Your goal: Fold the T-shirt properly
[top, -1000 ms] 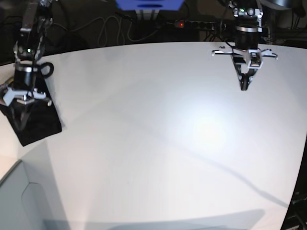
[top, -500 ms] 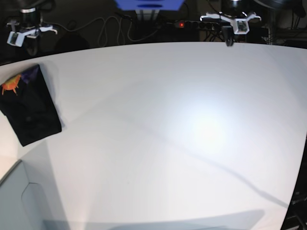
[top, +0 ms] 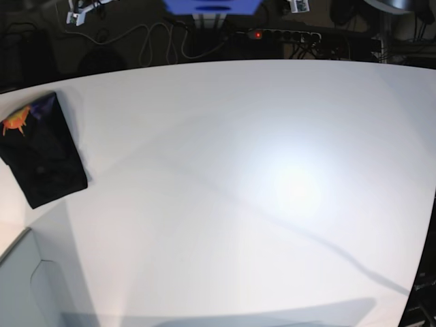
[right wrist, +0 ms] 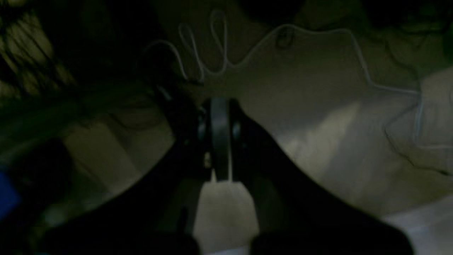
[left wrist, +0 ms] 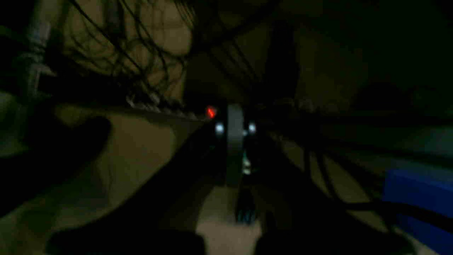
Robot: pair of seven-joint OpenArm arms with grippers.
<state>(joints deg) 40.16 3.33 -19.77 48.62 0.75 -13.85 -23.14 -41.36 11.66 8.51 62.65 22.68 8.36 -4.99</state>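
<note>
Base view shows the T-shirt point(top: 42, 155) folded into a compact black rectangle at the far left of the frame, lying flat on the white surface point(top: 259, 191) close to its left edge. An orange print point(top: 16, 120) with a purple patch beside it shows on the shirt's upper left corner. Both arms are lifted well clear of the shirt: only small white fittings show at the very top of the frame, one at upper left point(top: 78, 12) and one at upper right point(top: 298, 5), so neither hand is near the cloth.

Nearly all of the surface to the right of the shirt lies bare, from the curved back edge at the top to the lower edge of the frame. Behind the back edge, a power strip point(top: 283, 34) with a red light and loose cables point(top: 160, 41) lie on a dark floor, and a blue object point(top: 211, 5) sits at top centre.

Left wrist view is dark and blurred; the left hand point(left wrist: 235, 141) has its jaws pressed together with nothing between them, pointing toward cables and a red light. Right wrist view, also dim, shows the right hand point(right wrist: 219, 141) closed likewise, holding nothing, with a pale cable point(right wrist: 283, 39) beyond it.
</note>
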